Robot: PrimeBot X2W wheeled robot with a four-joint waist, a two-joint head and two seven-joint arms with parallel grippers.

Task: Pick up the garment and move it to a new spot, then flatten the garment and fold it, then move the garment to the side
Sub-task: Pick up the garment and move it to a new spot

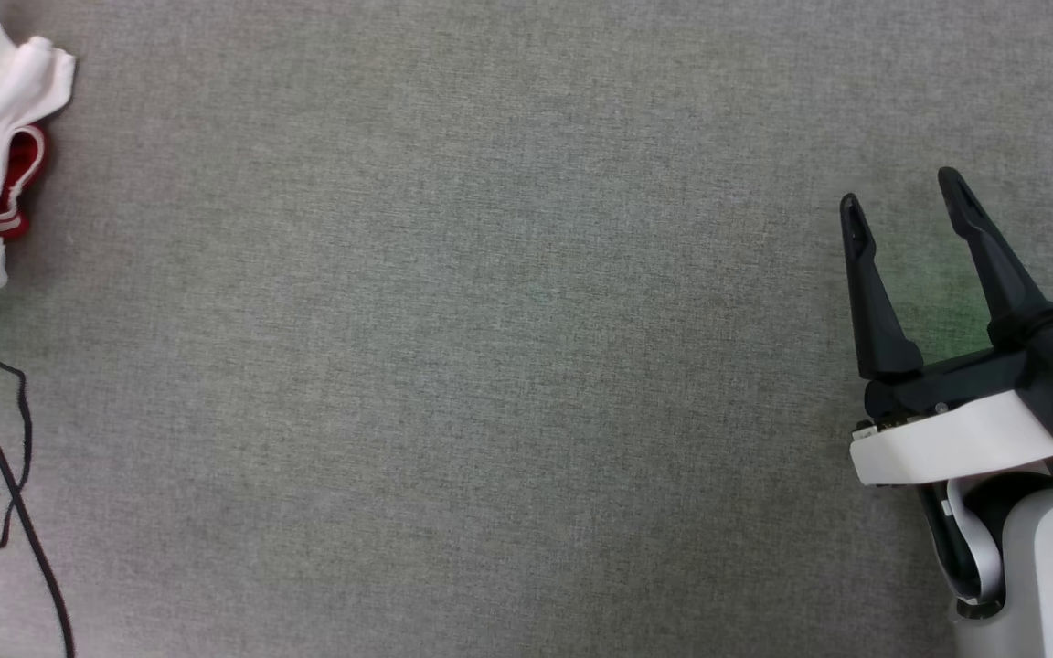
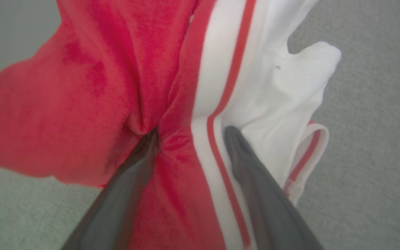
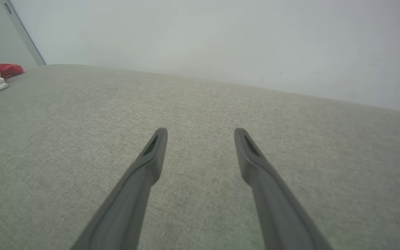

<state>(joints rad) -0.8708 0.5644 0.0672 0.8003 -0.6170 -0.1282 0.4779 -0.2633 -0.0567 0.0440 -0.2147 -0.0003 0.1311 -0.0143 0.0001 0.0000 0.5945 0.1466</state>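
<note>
**Condition.** The left gripper (image 2: 192,131) was found spread wide. Its two fingers (image 2: 255,180) were pushed into the bunched garment (image 2: 82,97), with a ridge of red cloth and striped trim lying between them, and nothing was clamped. The right gripper (image 1: 901,192) was likewise found released and empty, held over bare bench (image 1: 490,366). The garment lay well apart from it, far off to its left.

**Risks.**
- If the left gripper were closed where it stood, only a thin fold might be caught. The bunched cloth was judged likely to slip out on lifting.
- A white sleeve (image 2: 290,80) was seen loose just beyond the gripper's right-hand finger, and it could drag or snag during the move.
- A loose black cable (image 1: 15,493) was recorded on the bench on the left gripper's side, and it could be swept up with the cloth.

**Limits of inspection.**
- In the head view the garment was cut off by the frame edge, and the dark shape against it could not be identified with certainty.
- The number of layers between the fingers could not be told, as the cloth was blurred at close range.
- Which face of the garment lay uppermost could not be determined.
</note>
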